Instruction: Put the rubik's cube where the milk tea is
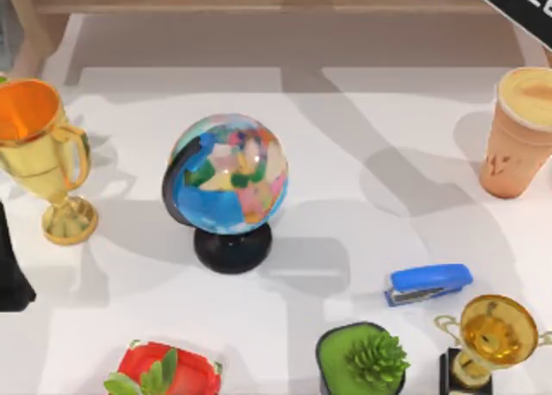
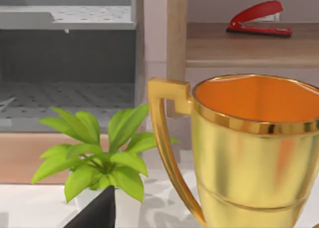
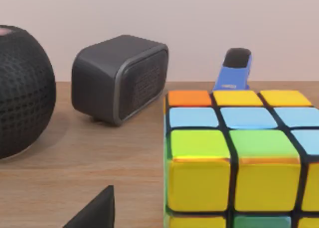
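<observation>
Rubik's cube (image 3: 239, 158) sits on a wooden shelf surface, close in front of the right wrist camera; yellow, green, pale blue and orange squares face it. A dark tip of the right gripper shows at the frame edge near the cube; whether its fingers are open I cannot tell. Judgement: approach not finished. To grasp well, centre on the cube, close on two flat opposite faces, lift straight up. Behind the cube: a blue stapler (image 3: 234, 71), a grey speaker (image 3: 119, 78), a black round speaker (image 3: 22, 88). Milk tea (image 1: 522, 136) stands at the table's right edge, marking the target. Left arm idles by the gold trophy (image 2: 249, 153); its fingers I cannot tell either.
</observation>
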